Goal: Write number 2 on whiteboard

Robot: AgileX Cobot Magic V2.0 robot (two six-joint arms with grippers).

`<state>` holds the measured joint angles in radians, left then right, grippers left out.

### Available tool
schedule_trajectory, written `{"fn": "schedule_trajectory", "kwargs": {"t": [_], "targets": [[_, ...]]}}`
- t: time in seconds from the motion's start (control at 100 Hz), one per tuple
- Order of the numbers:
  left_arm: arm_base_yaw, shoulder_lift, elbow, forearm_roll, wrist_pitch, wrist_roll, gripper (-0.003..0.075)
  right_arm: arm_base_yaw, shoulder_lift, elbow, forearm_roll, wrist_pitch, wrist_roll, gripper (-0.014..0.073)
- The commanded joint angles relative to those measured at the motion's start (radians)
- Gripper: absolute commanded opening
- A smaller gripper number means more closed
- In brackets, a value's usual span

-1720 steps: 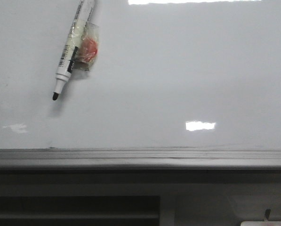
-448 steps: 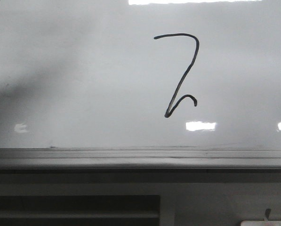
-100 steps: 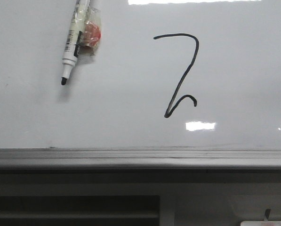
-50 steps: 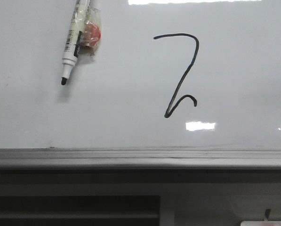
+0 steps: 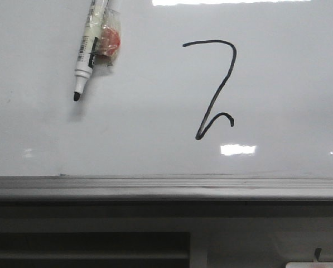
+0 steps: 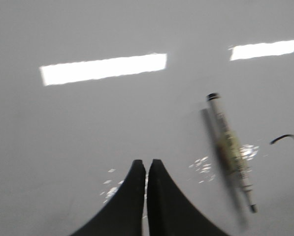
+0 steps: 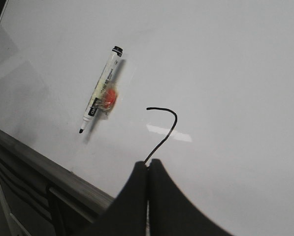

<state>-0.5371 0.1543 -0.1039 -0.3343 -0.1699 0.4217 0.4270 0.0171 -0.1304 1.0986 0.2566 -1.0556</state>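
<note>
The number 2 [image 5: 215,88] is sitting on the whiteboard [image 5: 278,84], right of centre, above the grey ledge [image 5: 166,187]. A white marker pen [image 5: 88,50] with a red blob taped to it is lying against the board well left of the stroke, tip uncapped. The left tool [image 6: 146,167] and right tool [image 7: 147,169] are both pressing their fingers together, gripping nothing.

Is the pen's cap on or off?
Off: the marker pen lies on the whiteboard with its black tip bare.

bright glare patches on whiteboard [image 5: 155,139]; left wrist view blurred.
</note>
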Motion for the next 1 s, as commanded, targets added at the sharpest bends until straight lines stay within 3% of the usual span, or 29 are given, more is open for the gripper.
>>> {"fn": "schedule_trajectory", "kwargs": {"t": [0.0,0.07,0.27,0.6,0.99], "targets": [[0.152,0.005,-0.001,0.159,-0.043,-0.209,-0.002,-0.003,0.01,-0.024,0.02,-0.034,-0.013,-0.0067],[0.23,-0.028,0.014,0.218,-0.02,-0.275,-0.002,-0.003,0.01,-0.024,0.02,-0.034,-0.013,-0.0067],[0.353,-0.137,0.076,0.252,0.051,-0.275,-0.002,-0.003,0.01,-0.024,0.02,-0.034,-0.013,-0.0067],[0.423,-0.186,0.118,0.229,0.104,-0.275,-0.002,-0.003,0.01,-0.024,0.02,-0.034,-0.013,-0.0067],[0.421,-0.186,0.118,0.229,0.109,-0.275,-0.002,-0.003,0.01,-0.024,0.02,-0.034,-0.013,-0.0067]]}}
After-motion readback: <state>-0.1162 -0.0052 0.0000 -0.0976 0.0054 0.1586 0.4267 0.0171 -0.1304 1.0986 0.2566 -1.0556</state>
